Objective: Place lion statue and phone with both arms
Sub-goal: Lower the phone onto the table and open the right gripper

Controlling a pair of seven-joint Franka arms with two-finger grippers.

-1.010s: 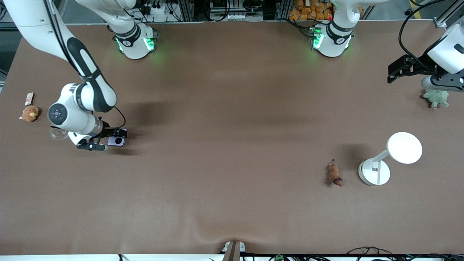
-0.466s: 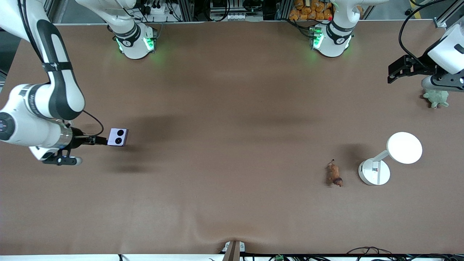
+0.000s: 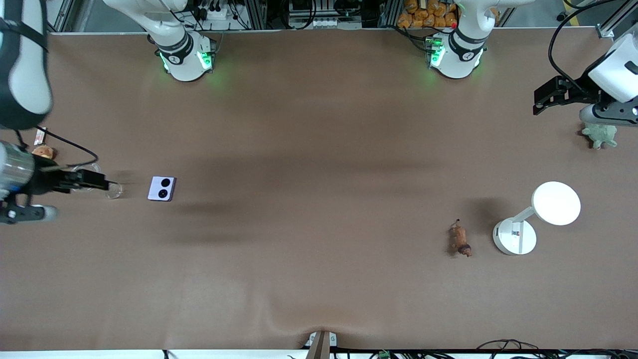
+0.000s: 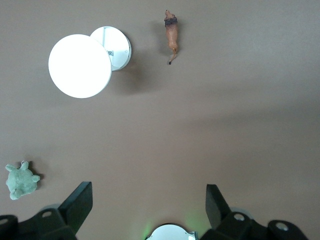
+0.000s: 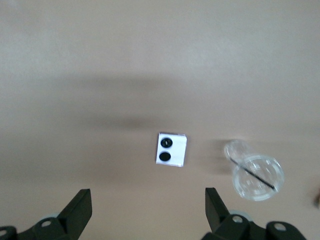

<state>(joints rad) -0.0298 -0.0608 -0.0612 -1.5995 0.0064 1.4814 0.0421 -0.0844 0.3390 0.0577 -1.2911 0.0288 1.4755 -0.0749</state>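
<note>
The right gripper (image 5: 146, 195) has its jaws spread wide with nothing between them. It hangs over the table (image 3: 319, 124) at the right arm's end, roughly above a clear cup (image 5: 255, 172) lying on its side. In the front view the phone (image 3: 162, 188) lies flat on the table at about three o'clock from that cup, near it but apart, with its two black circles facing up. The left gripper (image 4: 147, 187) is equally wide open and empty, over the table at the left arm's end just beside a green plush toy (image 3: 600, 134).

The lion statue (image 3: 459, 240) lies on its side at about eight o'clock from the base of a white lamp (image 3: 514, 237), close to it but not touching.

With both things down and free of the jaws, the placing looks all but done. What is left, I judge, is a clean pull-away. The jaws should stay wide, and the arm should stay high while moving sideways. The right arm needs to watch the cup, which could roll into the phone if nudged.

The right arm reaches in high from the nine o'clock edge of the front view, wrist roughly level and fingers pointing toward the phone. The left arm waits at about two o'clock, its wrist camera looking straight down.
</note>
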